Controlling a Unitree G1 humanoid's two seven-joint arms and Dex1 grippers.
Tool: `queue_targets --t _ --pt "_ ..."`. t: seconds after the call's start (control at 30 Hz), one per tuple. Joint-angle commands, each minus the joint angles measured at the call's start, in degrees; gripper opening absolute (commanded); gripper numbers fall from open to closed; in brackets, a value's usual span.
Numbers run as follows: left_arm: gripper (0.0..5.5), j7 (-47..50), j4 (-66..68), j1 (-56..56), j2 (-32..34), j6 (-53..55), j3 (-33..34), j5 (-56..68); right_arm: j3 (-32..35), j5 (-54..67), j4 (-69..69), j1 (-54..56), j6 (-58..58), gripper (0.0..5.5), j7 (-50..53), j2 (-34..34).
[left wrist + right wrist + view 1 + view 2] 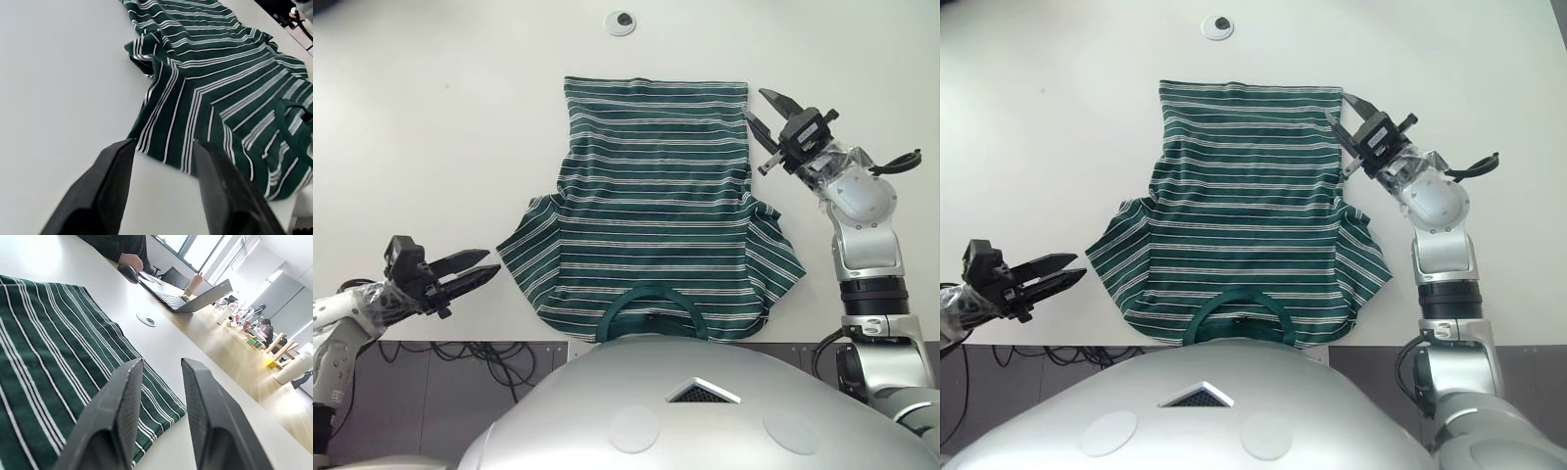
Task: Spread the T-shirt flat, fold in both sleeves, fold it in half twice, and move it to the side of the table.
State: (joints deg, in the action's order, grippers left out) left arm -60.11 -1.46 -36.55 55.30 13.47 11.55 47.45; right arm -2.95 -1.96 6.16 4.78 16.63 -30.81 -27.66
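The green striped T-shirt (651, 196) lies spread on the white tabletop (431, 127), front side up. Its collar (651, 299) is at the near edge and its hem is toward the far side. Both sleeves stick out to the sides, the left sleeve (524, 250) a bit rumpled where it meets the body.

The left gripper (489, 264) hangs released over the tabletop, just beside the left sleeve and holding nothing. The right gripper (759, 106) is also spread apart and empty, just by the shirt's far right hem corner.

A small round cable port (621, 22) sits in the tabletop beyond the hem.
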Motion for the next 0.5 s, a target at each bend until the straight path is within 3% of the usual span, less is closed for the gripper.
queue_targets --t 0.03,0.13,0.5 --pt "2.11 5.36 -3.9 1.77 -2.46 6.89 0.89 -0.91 0.17 0.4 -1.57 -0.74 -1.67 1.44 -0.61 -0.7" --pt "2.11 7.91 -5.81 3.52 -4.07 11.66 1.32 -0.64 0.29 0.32 -1.79 -0.97 -1.94 1.44 -0.72 -0.77" --pt "0.6 3.92 -4.94 5.24 -6.2 13.17 5.0 -5.19 0.25 0.44 -0.96 -0.69 -1.85 1.44 -1.03 -0.61"
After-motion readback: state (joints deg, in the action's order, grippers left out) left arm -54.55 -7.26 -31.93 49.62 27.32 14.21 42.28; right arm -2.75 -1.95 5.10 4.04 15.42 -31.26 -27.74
